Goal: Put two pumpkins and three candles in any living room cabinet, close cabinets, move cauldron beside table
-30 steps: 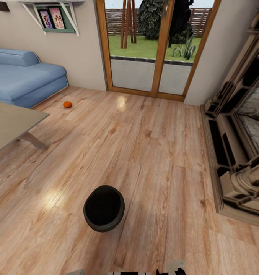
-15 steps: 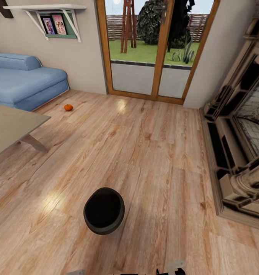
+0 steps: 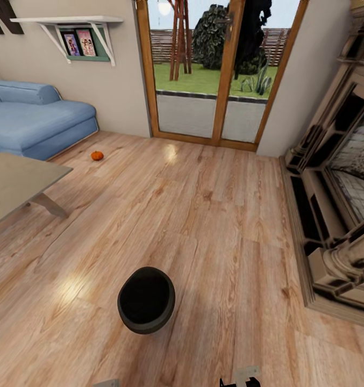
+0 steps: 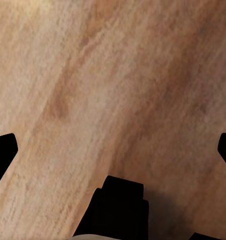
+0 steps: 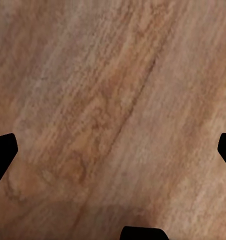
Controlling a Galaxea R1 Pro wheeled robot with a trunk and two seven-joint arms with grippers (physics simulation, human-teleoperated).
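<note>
A matte black cauldron [image 3: 146,300] stands upright on the wooden floor, near and slightly left of centre in the head view. One small orange pumpkin [image 3: 97,156] lies on the floor far off to the left, close to the blue sofa. The corner of the low grey table [image 3: 20,177] juts in at the left edge, well apart from the cauldron. My left gripper [image 4: 113,150] and my right gripper [image 5: 113,150] both hang open over bare floorboards, fingers spread wide and holding nothing. The candles and the cabinet are out of view.
A blue sofa [image 3: 36,118] sits at the back left under a wall shelf [image 3: 74,32]. Glass patio doors [image 3: 214,75] fill the far wall. A large stone fireplace [image 3: 337,193] lines the right side. Open floor lies between the cauldron and the pumpkin.
The whole head picture has slid down a little, so the camera has moved. Cauldron, pumpkin and table keep their places on the floor.
</note>
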